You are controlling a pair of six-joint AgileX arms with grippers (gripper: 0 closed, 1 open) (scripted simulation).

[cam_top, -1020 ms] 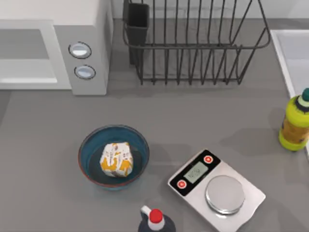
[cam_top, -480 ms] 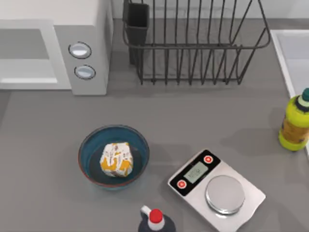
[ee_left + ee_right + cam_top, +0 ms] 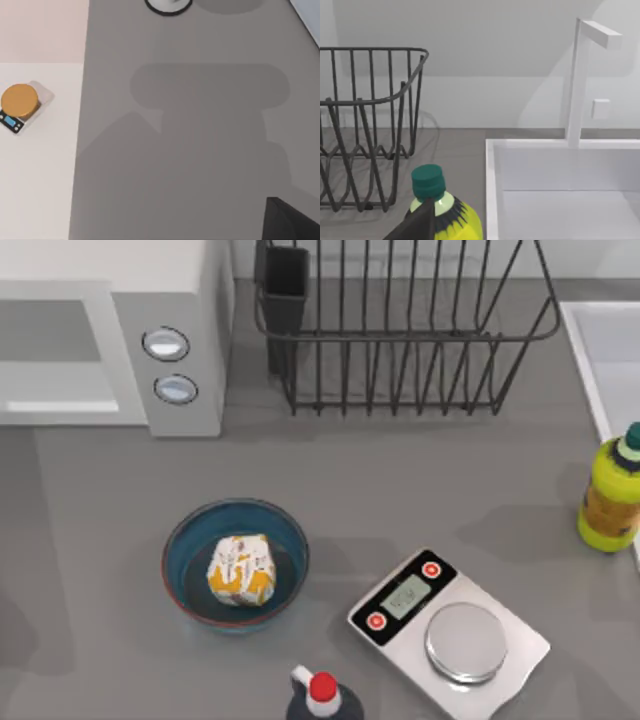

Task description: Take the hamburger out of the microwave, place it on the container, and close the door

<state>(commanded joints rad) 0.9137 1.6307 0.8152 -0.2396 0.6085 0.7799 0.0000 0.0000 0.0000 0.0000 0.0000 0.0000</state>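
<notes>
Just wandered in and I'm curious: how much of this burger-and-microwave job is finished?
Mostly done, it seems. The wrapped hamburger already sits inside the blue bowl on the table. The microwave at the top view's left shows its open inside, so the door looks open, though I can't be fully sure from above. Nothing is being carried, and only closing the door appears left.

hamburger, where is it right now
In the top view the hamburger sits inside the blue container, left of centre on the table, below the microwave and left of the scale.

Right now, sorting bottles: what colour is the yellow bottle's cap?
Dark green cap, best in the right wrist view.
</notes>
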